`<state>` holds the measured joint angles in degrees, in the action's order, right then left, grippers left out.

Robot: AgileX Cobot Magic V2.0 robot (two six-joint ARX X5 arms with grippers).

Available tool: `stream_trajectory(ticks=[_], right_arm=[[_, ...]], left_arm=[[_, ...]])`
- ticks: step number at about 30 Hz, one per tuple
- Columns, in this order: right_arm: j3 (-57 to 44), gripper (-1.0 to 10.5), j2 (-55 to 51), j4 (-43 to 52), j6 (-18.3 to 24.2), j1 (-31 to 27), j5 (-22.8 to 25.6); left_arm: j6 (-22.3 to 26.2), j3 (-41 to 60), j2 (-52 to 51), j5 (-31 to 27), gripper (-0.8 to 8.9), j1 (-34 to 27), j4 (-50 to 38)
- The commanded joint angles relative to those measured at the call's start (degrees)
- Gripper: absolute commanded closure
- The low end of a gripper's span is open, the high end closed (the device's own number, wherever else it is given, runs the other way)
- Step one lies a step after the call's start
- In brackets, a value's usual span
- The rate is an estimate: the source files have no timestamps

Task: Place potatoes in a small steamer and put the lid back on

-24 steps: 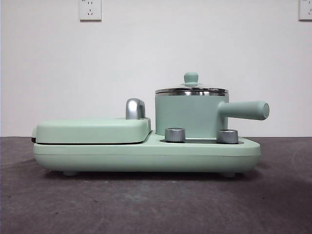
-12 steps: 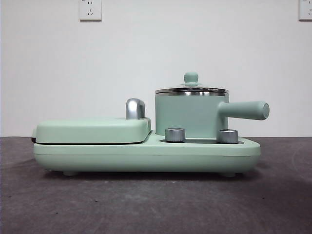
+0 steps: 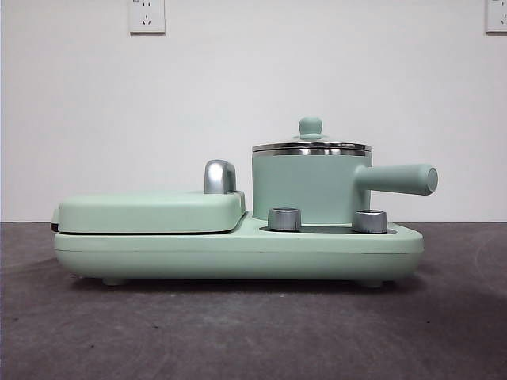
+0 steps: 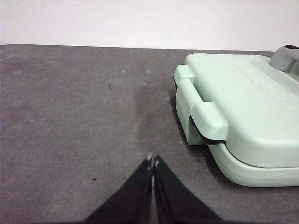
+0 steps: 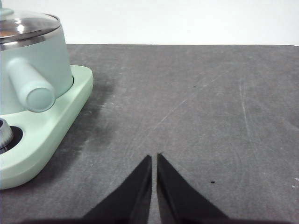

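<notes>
steamer: small steamer [image 3: 310, 190] sits upright on the right half of the mint-green appliance base [image 3: 238, 253], straight side handle [image 3: 396, 180] pointing right in the front view
lid: lid [image 3: 310, 146] is on the pot, steel rim seated on the pot rim, green knob [image 3: 310, 127] on top; the right wrist view shows the glass dome [image 5: 23, 23] from the side
potato: not visible in any view; can't tell through the glass whether anything is inside
dials: two steel knobs [image 3: 285, 219] [image 3: 369, 221] on the base, just in front of the pot
grill: flat hinged grill plate [image 3: 150, 212] on the left half of the base, cover closed, chrome handle [image 3: 219, 176] standing between it and the pot
table: dark grey surface [image 3: 238, 332], base resting flat on it
wall: white, with outlets [image 3: 146, 16] at the top edge of the front view
left gripper: left gripper [image 4: 153, 162] low over bare table, well apart from the hinge end of the grill; tips pressed together, holding nothing
right gripper: right gripper [image 5: 154, 158] low over bare table, off the pot-handle end of the base, well apart from it; jaws nearly together with a thin slit between, holding nothing
front view: neither arm shows in it
</notes>
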<state>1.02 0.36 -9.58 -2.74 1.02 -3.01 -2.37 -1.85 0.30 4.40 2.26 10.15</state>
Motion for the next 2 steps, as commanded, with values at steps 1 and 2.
stream_trajectory(ticks=[1, 2], right_arm=[[-0.33, 9.3, -0.15, 0.66, 0.63, -0.02, 0.07], [-0.33, 9.3, -0.15, 0.63, 0.63, -0.02, 0.07]], left_arm=[[-0.04, 1.07, -0.11, -0.20, 8.08, -0.04, 0.48], [-0.04, 1.07, -0.11, -0.20, 8.08, -0.04, 0.48]])
